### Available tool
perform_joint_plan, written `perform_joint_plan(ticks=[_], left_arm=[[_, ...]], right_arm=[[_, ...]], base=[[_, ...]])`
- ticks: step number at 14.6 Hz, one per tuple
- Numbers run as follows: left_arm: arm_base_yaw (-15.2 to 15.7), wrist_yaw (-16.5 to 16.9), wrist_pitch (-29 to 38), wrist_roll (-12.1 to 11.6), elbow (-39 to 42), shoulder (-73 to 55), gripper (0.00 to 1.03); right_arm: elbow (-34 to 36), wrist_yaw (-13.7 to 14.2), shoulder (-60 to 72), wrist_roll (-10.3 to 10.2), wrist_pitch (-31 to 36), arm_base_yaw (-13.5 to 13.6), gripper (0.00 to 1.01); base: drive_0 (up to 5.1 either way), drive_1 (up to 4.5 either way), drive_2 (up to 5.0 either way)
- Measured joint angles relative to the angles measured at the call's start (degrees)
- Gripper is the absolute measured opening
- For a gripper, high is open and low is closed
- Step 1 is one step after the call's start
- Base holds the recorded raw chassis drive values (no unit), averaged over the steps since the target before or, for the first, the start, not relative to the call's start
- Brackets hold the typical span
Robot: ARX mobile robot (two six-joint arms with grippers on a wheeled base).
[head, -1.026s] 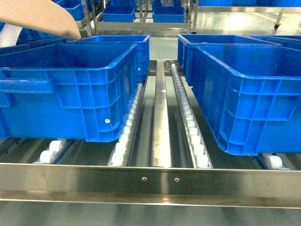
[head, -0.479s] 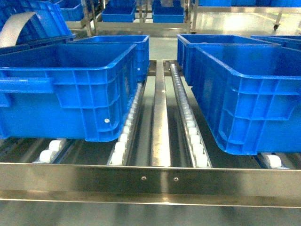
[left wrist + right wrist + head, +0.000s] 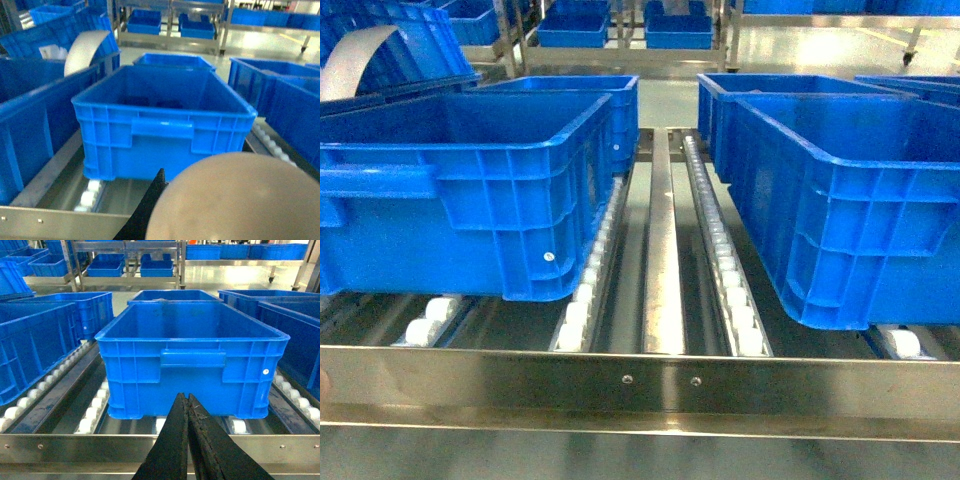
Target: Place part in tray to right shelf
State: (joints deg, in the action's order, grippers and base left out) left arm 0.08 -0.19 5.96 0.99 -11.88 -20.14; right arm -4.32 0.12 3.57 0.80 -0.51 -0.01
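The beige part (image 3: 235, 200) fills the lower right of the left wrist view, close to the camera and blurred. One black finger (image 3: 152, 205) of my left gripper (image 3: 164, 176) lies against its left edge; the other finger is hidden behind the part. A beige sliver (image 3: 323, 385) shows at the head view's left edge. My right gripper (image 3: 185, 399) is shut with nothing in it, just in front of the right shelf's steel front rail (image 3: 75, 442), facing a blue crate (image 3: 192, 360). The part is in my left gripper.
Large blue crates (image 3: 460, 180) (image 3: 850, 190) sit on the white rollers (image 3: 725, 270) either side of a steel centre strip (image 3: 660, 260). A pale curved sheet (image 3: 85, 47) sticks up from the far-left crates. More crates and racks stand behind.
The big beige shape at the head view's top left one second ago is gone from there; only a sliver shows low at the left edge. Crates have not moved.
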Motion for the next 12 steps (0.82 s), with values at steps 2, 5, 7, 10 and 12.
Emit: perform_joint_plan(ticks=[2, 5, 7, 10, 12], left_arm=[[-0.1, 0.2, 0.6, 0.0, 2.0, 2.1, 0.12], [-0.1, 0.1, 0.8, 0.0, 6.4, 6.5, 0.12], [-0.1, 0.1, 0.7, 0.0, 7.4, 8.6, 0.12], [-0.1, 0.1, -6.4, 0.0, 9.1, 17.4, 0.12], [-0.1, 0.2, -6.8, 0.0, 9.2, 17.4, 0.12]], right_arm=[[0.9, 0.0, -0.5, 0.0, 0.0, 0.0, 0.02], [3.5, -0.1, -3.2, 0.0, -0.2, 0.0, 0.02], [3.6, -0.1, -3.3, 0.0, 0.5, 0.0, 0.02], [3.6, -0.1, -3.3, 0.0, 0.3, 0.0, 0.02], [3.6, -0.1, -3.3, 0.0, 0.3, 0.0, 0.02]], base=[[0.0, 0.0, 0.0], [0.0, 0.0, 0.0], [0.0, 0.0, 0.0], [0.0, 0.0, 0.0], [0.0, 0.0, 0.0]])
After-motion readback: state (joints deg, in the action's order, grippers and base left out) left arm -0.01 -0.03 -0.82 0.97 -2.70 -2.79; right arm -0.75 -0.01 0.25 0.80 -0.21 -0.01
